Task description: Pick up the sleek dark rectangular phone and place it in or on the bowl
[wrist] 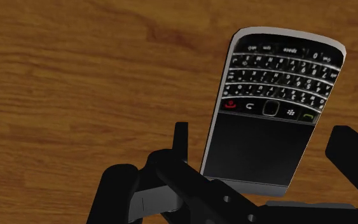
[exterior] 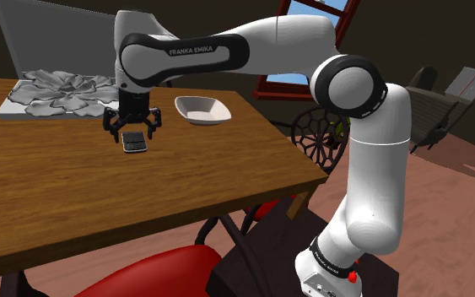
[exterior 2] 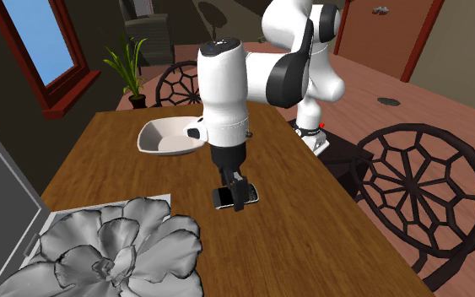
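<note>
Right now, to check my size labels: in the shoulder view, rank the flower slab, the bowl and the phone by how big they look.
1. flower slab
2. bowl
3. phone
No two look alike in size.

White Franka arm (exterior: pixel 370 190) — dark joints, "FRANKA EMIKA" lettering, all-black jaws.

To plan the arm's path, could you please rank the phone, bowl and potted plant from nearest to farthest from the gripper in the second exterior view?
1. Phone, lying on the table directly under the gripper.
2. Bowl, farther along the table, toward the view's upper left.
3. Potted plant, beyond the table's far edge.
</note>
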